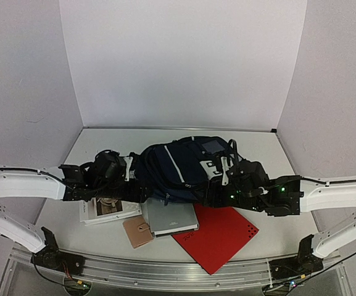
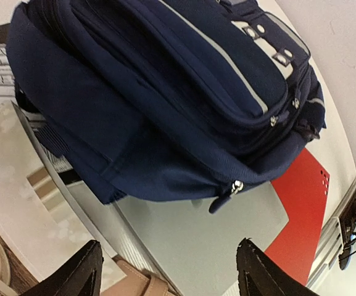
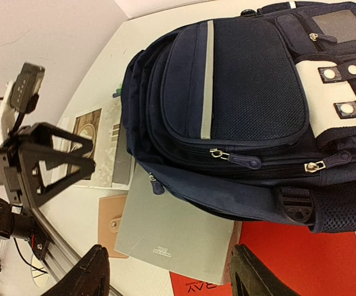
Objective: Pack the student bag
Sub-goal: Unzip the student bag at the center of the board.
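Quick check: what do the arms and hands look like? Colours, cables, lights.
The left arm and right arm have white shells with black joints and wrists. A thin black cable runs along each upper link. Green LEDs glow on the right wrist. The left hand and right hand have black, wedge-shaped fingers.

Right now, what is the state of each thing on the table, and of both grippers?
student bag: lying front up, visible zips shut
grey notebook: closed, partly under the bag
red folder: flat, partly under the bag
tan wallet: closed, flat
magazine: closed, cover up
left gripper: open, empty
right gripper: open, empty
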{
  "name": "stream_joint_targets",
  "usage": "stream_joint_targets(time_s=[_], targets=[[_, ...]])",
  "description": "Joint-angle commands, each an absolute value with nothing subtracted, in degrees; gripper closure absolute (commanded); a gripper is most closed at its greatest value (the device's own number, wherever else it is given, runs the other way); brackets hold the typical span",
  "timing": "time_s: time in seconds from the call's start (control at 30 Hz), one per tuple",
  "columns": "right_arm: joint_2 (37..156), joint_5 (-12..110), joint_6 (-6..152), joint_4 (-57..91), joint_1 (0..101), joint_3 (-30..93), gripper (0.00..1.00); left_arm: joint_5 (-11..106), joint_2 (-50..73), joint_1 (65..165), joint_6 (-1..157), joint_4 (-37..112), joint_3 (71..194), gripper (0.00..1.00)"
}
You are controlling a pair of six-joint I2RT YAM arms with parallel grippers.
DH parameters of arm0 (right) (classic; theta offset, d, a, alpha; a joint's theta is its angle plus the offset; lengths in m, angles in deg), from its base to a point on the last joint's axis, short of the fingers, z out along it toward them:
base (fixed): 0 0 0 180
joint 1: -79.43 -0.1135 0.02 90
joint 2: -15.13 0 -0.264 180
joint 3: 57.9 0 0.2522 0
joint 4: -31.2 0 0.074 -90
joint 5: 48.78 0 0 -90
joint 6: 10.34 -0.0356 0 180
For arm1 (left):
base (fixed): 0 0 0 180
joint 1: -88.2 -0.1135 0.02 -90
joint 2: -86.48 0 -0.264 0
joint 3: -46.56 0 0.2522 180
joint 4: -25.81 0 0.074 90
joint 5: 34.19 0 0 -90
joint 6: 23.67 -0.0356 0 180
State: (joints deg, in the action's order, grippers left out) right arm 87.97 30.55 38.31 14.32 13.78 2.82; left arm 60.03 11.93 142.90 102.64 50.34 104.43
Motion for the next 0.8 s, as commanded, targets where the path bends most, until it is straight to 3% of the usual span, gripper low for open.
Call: stream_joint_targets(time_s=[0.0, 0.3, 0.77], targets=[[89.4, 26.5, 38.5, 14.2, 13.9, 3.4, 0.36, 64.1, 10.5, 147.8, 107.2, 43.7, 103.0, 0.27], [89.8, 26.5, 37.9, 14.1, 13.9, 3.6, 0.37, 63.6, -1.1, 150.9, 108.7, 37.2, 107.1, 0.43], [90.6, 26.6, 37.5, 14.3, 13.9, 3.5, 0.38, 64.1, -7.1, 150.9, 109.0, 34.9, 110.8, 0.61]])
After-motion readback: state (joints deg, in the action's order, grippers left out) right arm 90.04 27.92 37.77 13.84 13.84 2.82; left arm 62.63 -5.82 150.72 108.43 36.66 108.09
